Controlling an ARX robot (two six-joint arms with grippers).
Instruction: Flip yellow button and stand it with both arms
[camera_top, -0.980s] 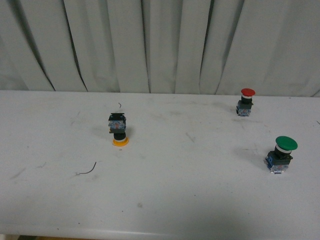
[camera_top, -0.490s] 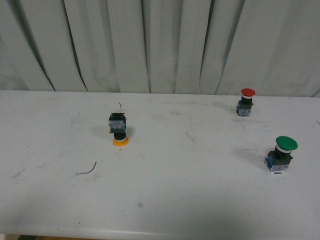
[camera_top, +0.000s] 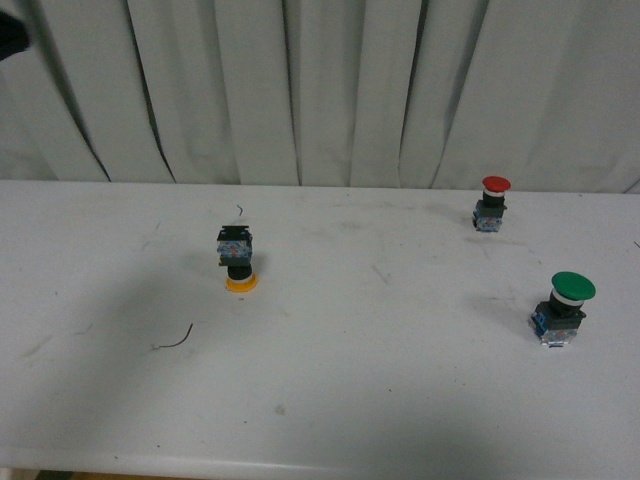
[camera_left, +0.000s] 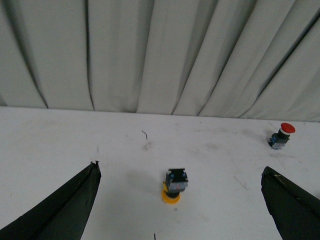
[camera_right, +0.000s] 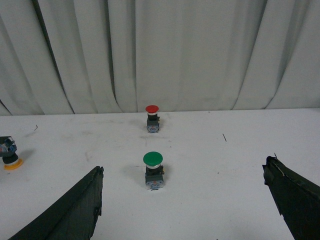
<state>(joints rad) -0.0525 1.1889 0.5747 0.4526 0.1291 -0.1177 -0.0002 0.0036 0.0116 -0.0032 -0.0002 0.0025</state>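
The yellow button (camera_top: 238, 262) stands upside down on the table (camera_top: 400, 400), at about 10 o'clock from the table's middle in the front view. Its cap is flat on the surface and its contact block is uppermost. Nothing touches it. A short wire (camera_top: 172, 340) lies near it at 7 o'clock, and a smaller scrap lies at 12 o'clock.

The left claw (camera_left: 180, 167) is spread wide and holds nothing. Its wrist view shows the yellow button (camera_left: 175, 186) ahead, roughly centred between the two fingers (camera_left: 60, 207), with table on either side. The step in hand looks like the left arm's approach for a first grasp.

To do it well, keep the button centred while descending. Close on the block or the dark collar rather than the cap, whose rounded rim would likely slip. The block is small and squarish, so the pads should meet two flat opposite faces. Closing slowly should keep the button from skidding on its smooth cap.

The red button (camera_top: 494, 203) is well apart at about 2 o'clock and the green button (camera_top: 564, 307) well apart at about 3 o'clock, both upright. The right claw (camera_right: 183, 167) is also spread wide and empty. It faces the green button (camera_right: 153, 170) and the red button (camera_right: 152, 117), with the yellow button (camera_right: 9, 152) at the edge of its view. To help with the flip it must travel toward 9 o'clock and pass clear of the green button.
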